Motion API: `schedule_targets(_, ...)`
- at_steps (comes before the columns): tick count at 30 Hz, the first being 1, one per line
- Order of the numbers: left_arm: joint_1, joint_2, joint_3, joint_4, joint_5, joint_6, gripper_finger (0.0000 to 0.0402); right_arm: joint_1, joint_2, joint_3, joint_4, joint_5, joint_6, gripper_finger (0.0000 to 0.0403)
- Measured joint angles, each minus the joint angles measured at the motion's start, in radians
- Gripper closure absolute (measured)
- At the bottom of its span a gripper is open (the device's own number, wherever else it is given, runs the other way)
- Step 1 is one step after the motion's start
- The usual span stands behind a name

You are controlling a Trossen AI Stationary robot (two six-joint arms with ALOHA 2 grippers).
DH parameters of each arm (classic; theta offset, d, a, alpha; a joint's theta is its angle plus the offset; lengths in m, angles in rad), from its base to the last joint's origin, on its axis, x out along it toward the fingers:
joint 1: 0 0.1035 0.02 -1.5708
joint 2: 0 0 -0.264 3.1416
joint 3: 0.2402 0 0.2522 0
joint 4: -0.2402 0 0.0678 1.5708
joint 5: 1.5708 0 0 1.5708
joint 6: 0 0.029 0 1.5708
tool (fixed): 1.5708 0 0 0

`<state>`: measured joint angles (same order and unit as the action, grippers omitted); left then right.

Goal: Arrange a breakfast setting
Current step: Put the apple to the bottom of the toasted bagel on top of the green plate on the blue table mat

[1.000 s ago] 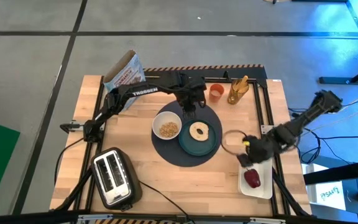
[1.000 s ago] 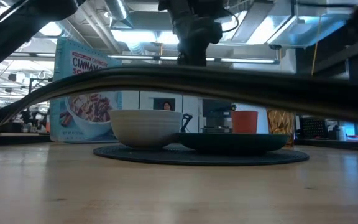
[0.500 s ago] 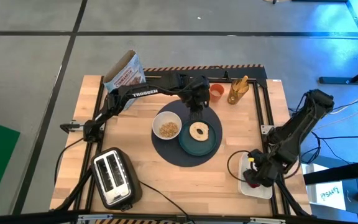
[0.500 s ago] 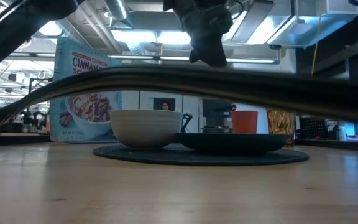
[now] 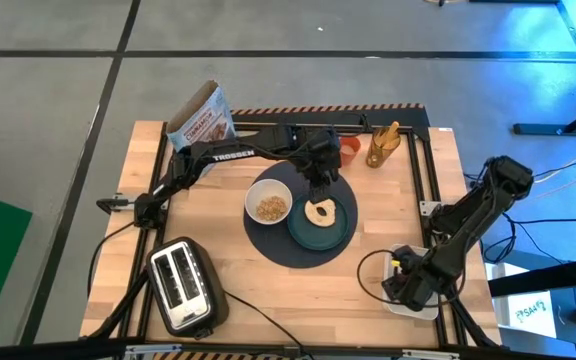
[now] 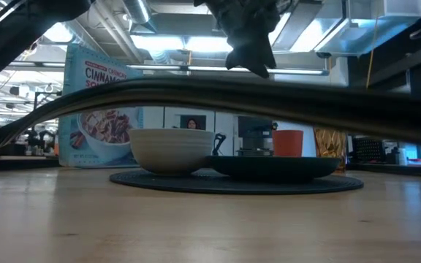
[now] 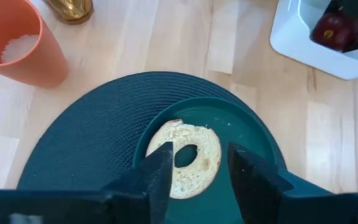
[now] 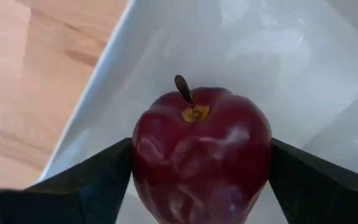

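Note:
A pale ring-shaped bread (image 5: 320,212) lies on the teal plate (image 5: 336,235), which sits on the dark round mat (image 5: 268,242). A white bowl (image 5: 269,201) of cereal stands on the mat beside the plate. The orange cup (image 5: 349,148) stands behind the mat. My left gripper (image 7: 197,180) hovers open and empty over the bread (image 7: 188,158). My right gripper (image 5: 409,285) is down in the white tray (image 5: 430,310) at the near right, closing on the red fruit (image 8: 201,155). No spoon shows. My right gripper has the red fruit between its two fingers, one on each of its opposite sides (image 8: 143,163), at about its widest part. The fingers (image 8: 98,183) come from above. The fruit sits stem up in the tray (image 8: 272,50).
A cereal box (image 5: 198,122) stands at the far left, and an amber glass (image 5: 383,145) stands beside the cup. A silver-black toaster (image 5: 183,285) sits at the near left. Bare wood lies between the mat and the tray.
My right gripper has gone toward the table's near edge and down into the tray, over the red fruit. My left gripper has shifted a little toward the right and near, from the mat's far edge to over the bread, and has tipped.

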<state>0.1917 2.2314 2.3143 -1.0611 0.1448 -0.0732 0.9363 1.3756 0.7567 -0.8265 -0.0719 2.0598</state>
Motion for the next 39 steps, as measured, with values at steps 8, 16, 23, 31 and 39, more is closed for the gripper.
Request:
schedule_targets(8, -0.002, -0.001, 0.042, -0.073, -0.004, -0.029, 0.0202, 0.000, 0.025, 0.002, 0.019, 0.013, -0.026, 0.0117)
schedule_targets(16, 0.005, -0.068, 0.041, -0.100, 0.011, -0.013, 0.0201, 0.000, -0.079, 0.107, -0.160, 0.267, -0.053, 0.0118)
schedule_targets(23, -0.006, -0.102, 0.043, 0.149, 0.206, 0.157, 0.0213, -0.001, -0.091, 0.260, -0.334, 0.727, -0.334, 0.0119)
schedule_targets(31, -0.083, -0.101, 0.043, 0.288, 0.293, 0.367, 0.0263, -0.073, -0.090, 0.303, -0.321, 0.901, -0.594, 0.0118)
schedule_targets(39, -0.141, -0.084, 0.025, 0.384, 0.289, 0.426, 0.0293, -0.162, -0.091, 0.422, -0.196, 1.014, -0.923, 0.0118)
